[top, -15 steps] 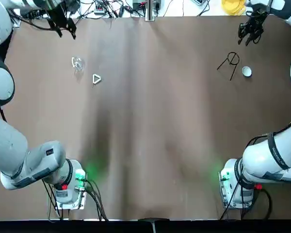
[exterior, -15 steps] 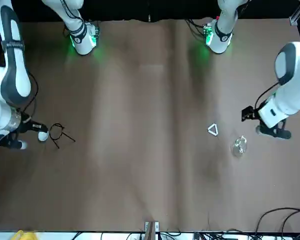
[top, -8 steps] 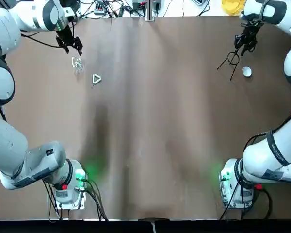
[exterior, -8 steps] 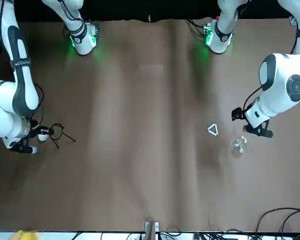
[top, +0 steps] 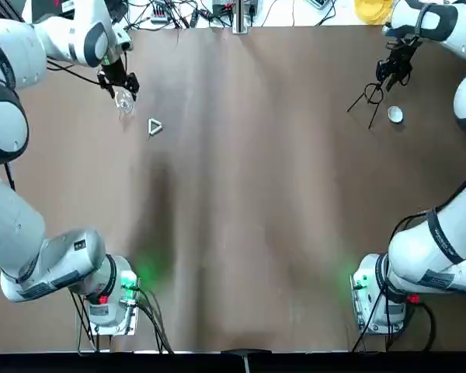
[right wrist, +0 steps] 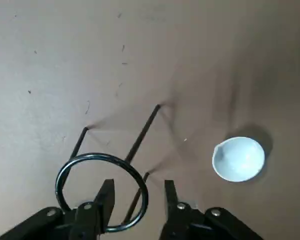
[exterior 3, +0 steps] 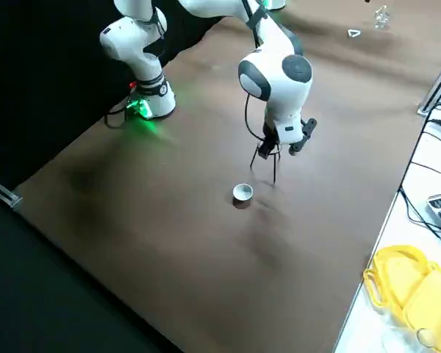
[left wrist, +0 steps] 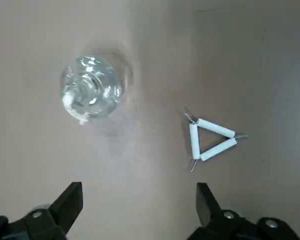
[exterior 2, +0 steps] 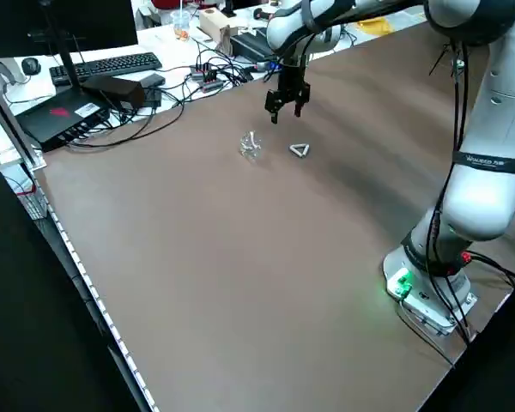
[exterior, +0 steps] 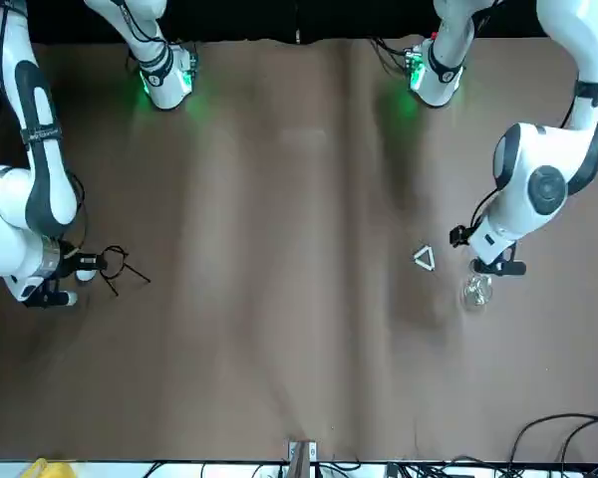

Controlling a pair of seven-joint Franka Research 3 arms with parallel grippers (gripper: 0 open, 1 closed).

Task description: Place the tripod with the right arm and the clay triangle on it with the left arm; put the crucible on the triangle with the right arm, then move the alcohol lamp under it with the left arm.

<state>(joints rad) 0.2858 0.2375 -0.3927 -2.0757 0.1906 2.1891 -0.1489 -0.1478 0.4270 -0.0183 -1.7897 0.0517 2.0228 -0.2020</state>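
Observation:
The black wire tripod (top: 370, 97) stands on its legs at the far right, with the small white crucible (top: 395, 115) beside it. My right gripper (top: 392, 71) hangs over the ring. In the right wrist view the fingers (right wrist: 106, 199) are open a narrow gap astride the tripod's ring (right wrist: 70, 167), not clamped on it; the crucible (right wrist: 238, 158) sits off to one side. At the far left are the clear alcohol lamp (top: 124, 102) and the white clay triangle (top: 155, 127). My left gripper (top: 119, 81) hovers open just beyond the alcohol lamp (left wrist: 90, 94), and the clay triangle (left wrist: 212, 141) lies apart.
Cables, a keyboard and electronics (exterior 2: 112, 81) crowd the desk past the table's far edge, and a yellow object (exterior 3: 400, 290) lies off the far right corner. The brown table (top: 248, 202) stretches wide between the two groups. Both arm bases glow green at the near edge.
My left gripper has come in from the far left corner to just above the lamp. The right gripper dropped from the far right corner onto the tripod's ring, then held.

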